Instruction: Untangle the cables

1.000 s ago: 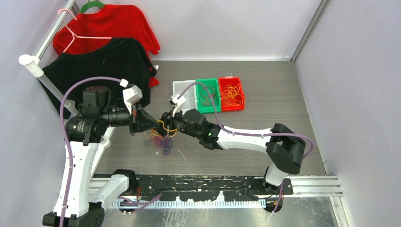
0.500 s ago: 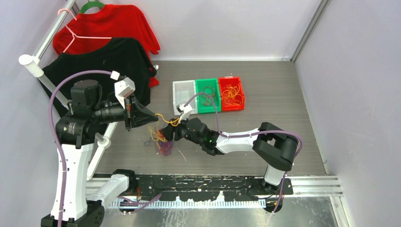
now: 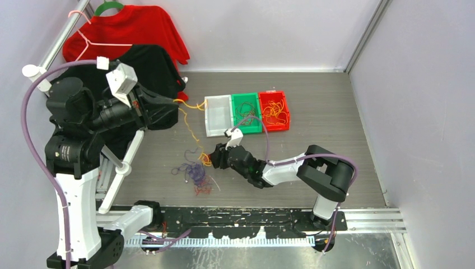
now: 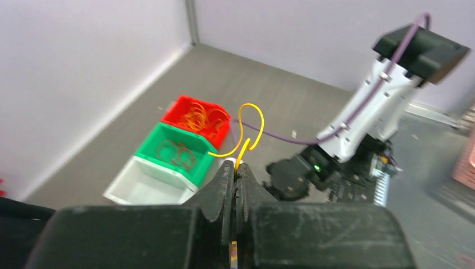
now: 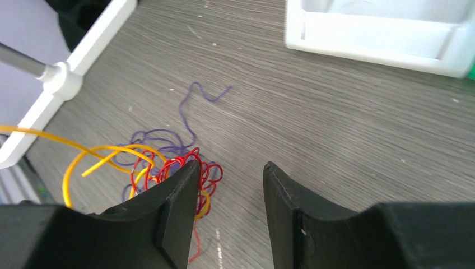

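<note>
Orange cable [image 3: 189, 128] is the strand in play. Its upper end is pinched in the left fingers [image 4: 225, 180], which are shut tight on it and raised high above the worktop [image 3: 313, 95] near the black shirt [image 3: 157, 64]. From there it hangs in a slack line down to the tangle [image 3: 196, 175] of purple, red and orange cables lying on the worktop in front of the bins. The right fingers [image 3: 214, 157] sit low, just beside that tangle, parted and gripping nothing. In the right wrist view, red loops lie right at the tip of one finger and an orange loop runs across them. The step looks like drawing this one orange cable free. To do it well, I judge the right fingers should close on or press down the red and purple loops only, leaving the orange outside the grip. The left should pull slowly along the strand's own line, up and away from the pile. A sideways jerk could tighten a loop into a knot or drag the whole clump along. Once free, the cable seems likely to go in the red bin [image 3: 274, 110], which holds other orange cables and stands beside the green bin [image 3: 246, 112] and white bin [image 3: 218, 115]. No brand, label or writing can be read in any view.
</note>
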Tool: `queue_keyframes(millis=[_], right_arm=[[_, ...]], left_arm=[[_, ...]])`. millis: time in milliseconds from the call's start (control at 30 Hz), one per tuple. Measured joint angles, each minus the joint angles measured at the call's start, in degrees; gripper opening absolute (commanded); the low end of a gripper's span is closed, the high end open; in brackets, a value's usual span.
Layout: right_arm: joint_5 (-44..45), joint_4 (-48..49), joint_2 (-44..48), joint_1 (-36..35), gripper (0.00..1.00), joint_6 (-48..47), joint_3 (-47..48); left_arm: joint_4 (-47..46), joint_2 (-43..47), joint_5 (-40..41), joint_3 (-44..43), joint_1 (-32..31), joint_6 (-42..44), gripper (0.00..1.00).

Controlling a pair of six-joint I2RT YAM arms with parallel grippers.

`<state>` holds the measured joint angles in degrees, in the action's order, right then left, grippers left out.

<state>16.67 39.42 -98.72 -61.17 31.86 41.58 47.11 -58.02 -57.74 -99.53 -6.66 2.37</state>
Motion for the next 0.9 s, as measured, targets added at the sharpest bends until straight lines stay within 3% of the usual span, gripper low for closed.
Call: queue_keyframes(millis=[567, 733, 900], right_arm=[[5.9, -0.1, 9.7, 2.3, 0.57, 0.9, -14.1], [5.9, 2.9, 15.3, 2.3, 0.6, 2.9, -20.7], [4.9, 4.8, 19.5, 2.3, 0.63, 4.8, -24.3]], left_arm=[[-22.4, 0.3, 28.3, -2.1, 0.0, -4.2, 0.0], [-24.9, 0.7, 35.2, -1.3, 0.0, -4.2, 0.0], [-25.1, 0.7, 36.8, -0.6, 0.0, -4.2, 0.0]])
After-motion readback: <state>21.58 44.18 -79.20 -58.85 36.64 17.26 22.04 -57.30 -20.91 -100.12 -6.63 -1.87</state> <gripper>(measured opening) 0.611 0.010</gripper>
